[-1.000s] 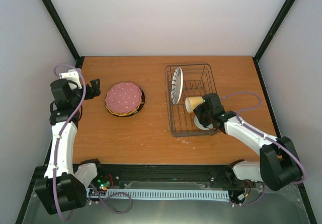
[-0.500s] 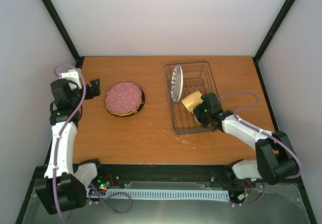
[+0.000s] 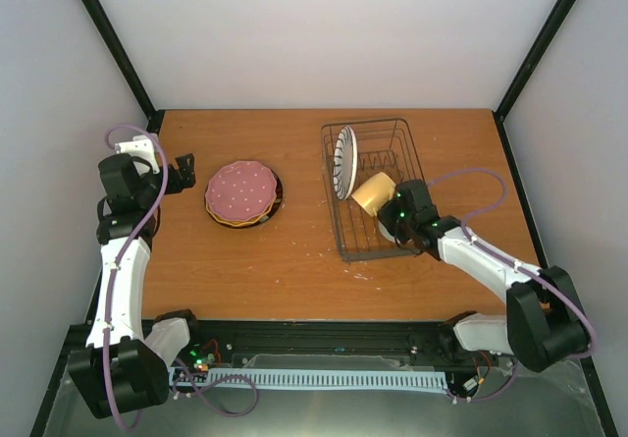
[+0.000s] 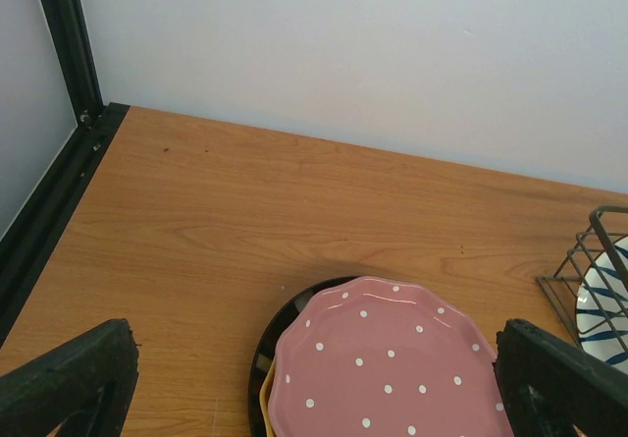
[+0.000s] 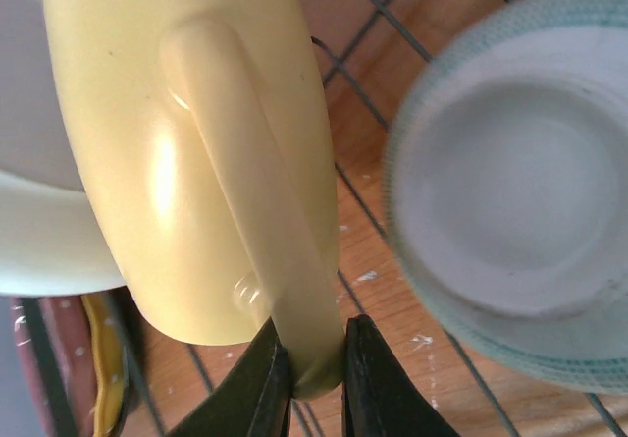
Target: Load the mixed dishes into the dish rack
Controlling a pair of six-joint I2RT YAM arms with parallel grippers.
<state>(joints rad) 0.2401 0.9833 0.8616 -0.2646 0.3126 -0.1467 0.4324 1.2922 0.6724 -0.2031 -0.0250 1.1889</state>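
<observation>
The right gripper point(image 5: 308, 366) is pinched narrow on the lower end of the handle of the mug point(image 5: 186, 152), one finger on each side. In the top view the mug hangs tilted over the middle of the rack point(image 3: 412, 152), which sits on the right half of the table point(image 3: 285, 250). Whether the mug touches the wires cannot be told. The striped plate point(image 3: 343, 164) stands upright in the rack's far left part, just beyond the mug. The bowl point(image 5: 500, 211) lies inside the rack just right of the mug in the wrist view, blurred, with its round face turned to the camera. The left gripper point(image 3: 185, 174) hovers near the table's left edge with its fingers point(image 4: 69, 383) spread wide and nothing between them. It points toward the pink plate point(image 4: 388, 378), which lies flat on a stack left of the rack, well apart from it. The dark-rimmed plate point(image 4: 267, 344) shows underneath, with a yellow edge between the two.
</observation>
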